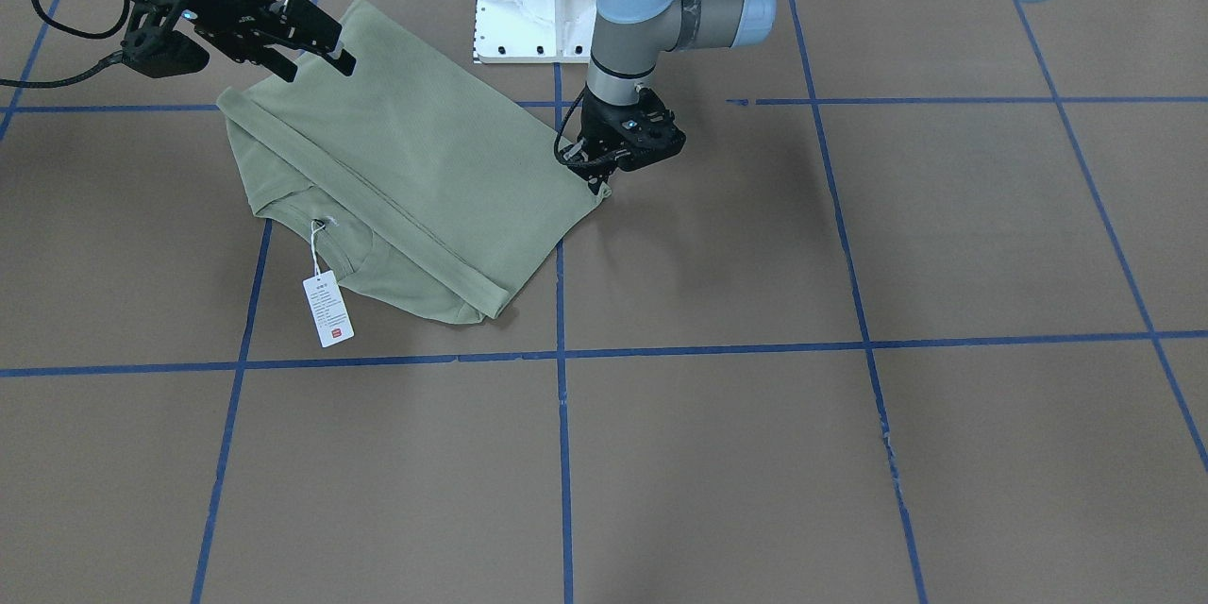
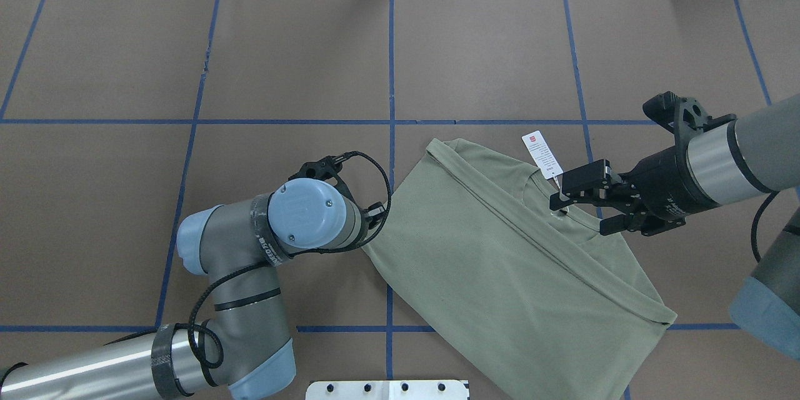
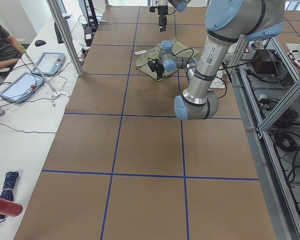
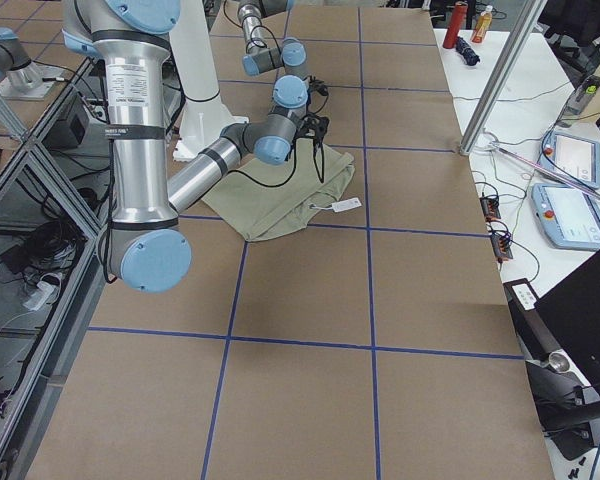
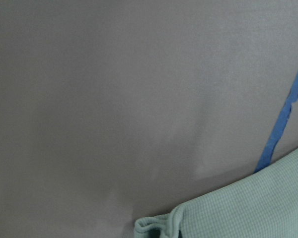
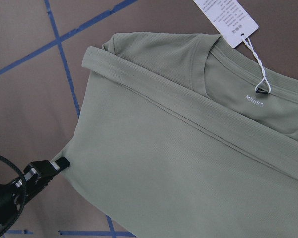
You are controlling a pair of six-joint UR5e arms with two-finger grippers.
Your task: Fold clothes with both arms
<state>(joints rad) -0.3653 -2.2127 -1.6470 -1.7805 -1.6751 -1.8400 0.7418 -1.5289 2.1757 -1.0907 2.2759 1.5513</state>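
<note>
Sage-green knit shirt (image 2: pixel 500 262) was found lying once-folded on the table's (image 2: pixel 187 44) right half. The right gripper (image 2: pixel 582 211) was spread wide and empty above the collar. The left gripper (image 1: pixel 598 181) gripped the shirt corner. Another fold was judged pending, with both edges to be pinched first.

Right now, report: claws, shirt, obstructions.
Right claw open, hovering over the shirt. Left claw down at a shirt corner, gripping it. Shirt part-folded, flat on table. Hang tag lies loose past the collar.
</note>
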